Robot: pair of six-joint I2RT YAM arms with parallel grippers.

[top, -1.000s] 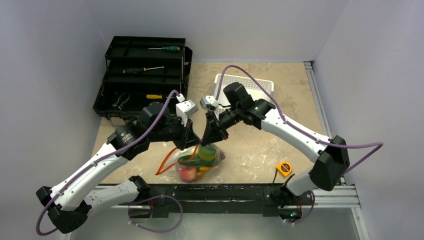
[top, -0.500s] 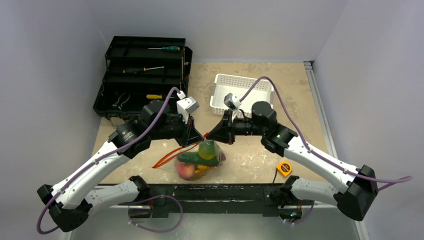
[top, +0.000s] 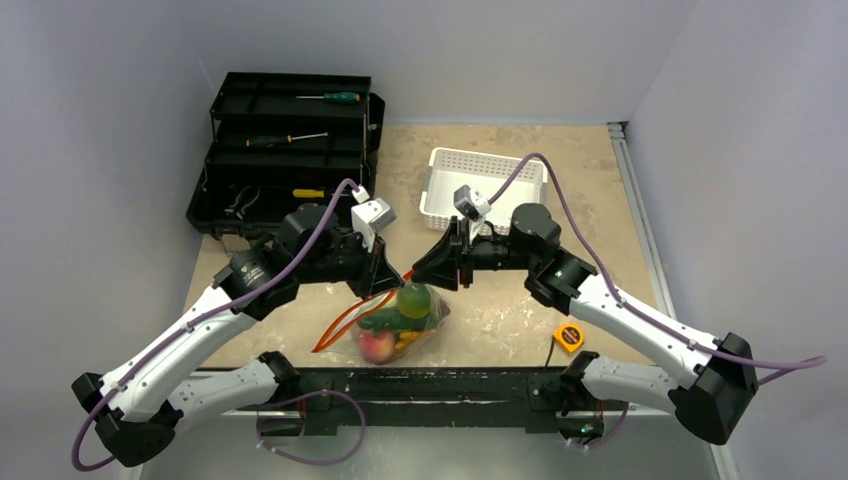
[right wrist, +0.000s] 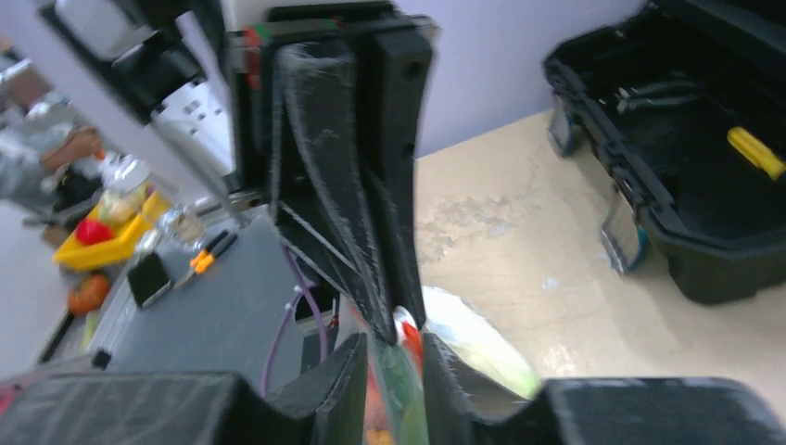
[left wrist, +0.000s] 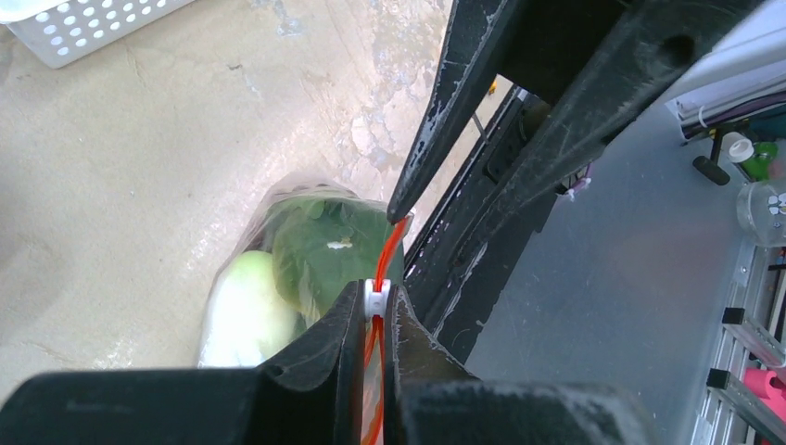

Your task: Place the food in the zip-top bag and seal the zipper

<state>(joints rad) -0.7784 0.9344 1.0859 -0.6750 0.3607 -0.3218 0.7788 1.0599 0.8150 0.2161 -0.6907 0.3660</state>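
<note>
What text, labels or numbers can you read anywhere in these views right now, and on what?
No text can be read in any view.
On the zip-top bag: no legible print shows.
On the yellow tape measure: a dark patch on its face, too small to read.
On the black toolbox and the white basket: no markings visible.
</note>
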